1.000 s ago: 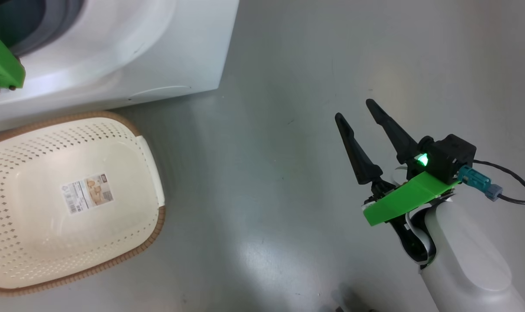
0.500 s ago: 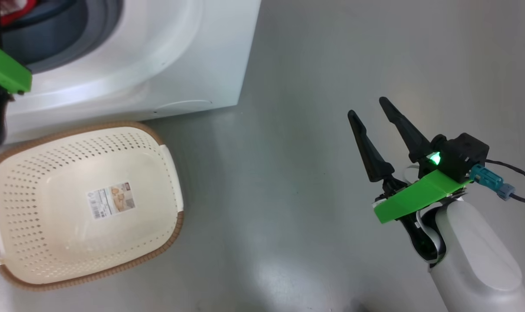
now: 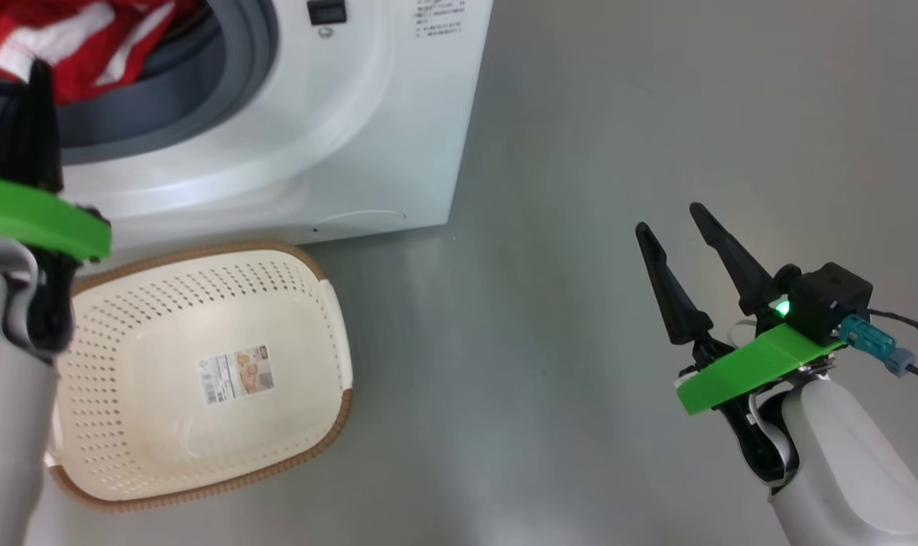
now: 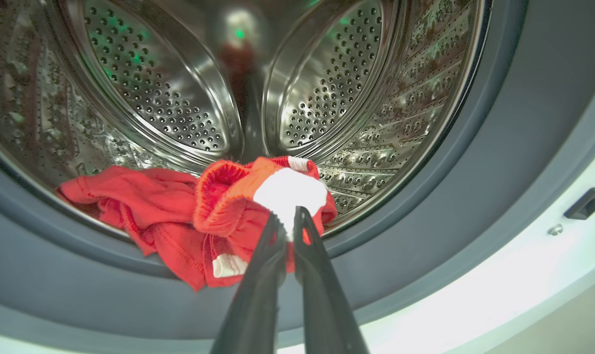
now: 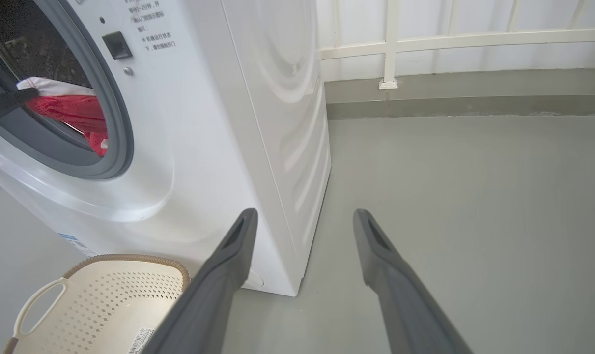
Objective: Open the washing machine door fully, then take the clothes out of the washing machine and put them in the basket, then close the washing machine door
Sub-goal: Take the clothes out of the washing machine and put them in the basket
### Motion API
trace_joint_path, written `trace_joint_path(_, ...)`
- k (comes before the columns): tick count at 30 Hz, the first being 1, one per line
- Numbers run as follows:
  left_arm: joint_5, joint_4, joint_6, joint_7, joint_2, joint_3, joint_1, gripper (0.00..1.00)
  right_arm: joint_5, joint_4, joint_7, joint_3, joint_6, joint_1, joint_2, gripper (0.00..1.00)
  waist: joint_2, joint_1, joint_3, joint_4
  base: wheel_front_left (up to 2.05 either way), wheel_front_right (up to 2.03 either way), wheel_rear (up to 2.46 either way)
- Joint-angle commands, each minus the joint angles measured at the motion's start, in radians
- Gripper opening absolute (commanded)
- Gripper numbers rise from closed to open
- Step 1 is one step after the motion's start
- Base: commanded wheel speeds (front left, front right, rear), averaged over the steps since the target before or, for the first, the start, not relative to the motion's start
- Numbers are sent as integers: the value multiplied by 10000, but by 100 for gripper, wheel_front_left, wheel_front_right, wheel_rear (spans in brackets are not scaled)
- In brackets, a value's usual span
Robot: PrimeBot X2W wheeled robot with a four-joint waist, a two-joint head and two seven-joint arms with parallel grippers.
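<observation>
Withdrawing left gripper [image 4: 288, 216] clamps clothes [image 4: 169, 216] at gasket [image 4: 498, 123]; right gripper [image 3: 671, 217] gapes over grey floor [image 3: 549, 227].

The white front-loading washing machine [image 3: 368, 136] stands with its grey-gasketed mouth uncovered. Red clothes [image 4: 179, 216] with white trim lie bunched at the front lip of its steel drum, one fold spilling over the gasket and a white band pinched by the left gripper [image 4: 288, 220]. The cream perforated basket [image 3: 224, 249], brown-rimmed, sits upright just before the machine's lower front, a label sticker on its bottom.
</observation>
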Motion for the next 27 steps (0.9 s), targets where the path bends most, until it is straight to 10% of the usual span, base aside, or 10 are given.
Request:
trace_joint_path(1, 468, -617, -27, -92, 300, 839, 521, 0, -124, -183, -76, 63, 16, 388, -74, 100, 0, 0, -356, 147, 0, 0, 0)
trace_joint_path(27, 2596, -6274, -27, -93, -1273, 3951, 5669, 0, -113, -280, -76, -593, 16, 1255, -446, 100, 0, 0, -1446, 1103, 0, 0, 0)
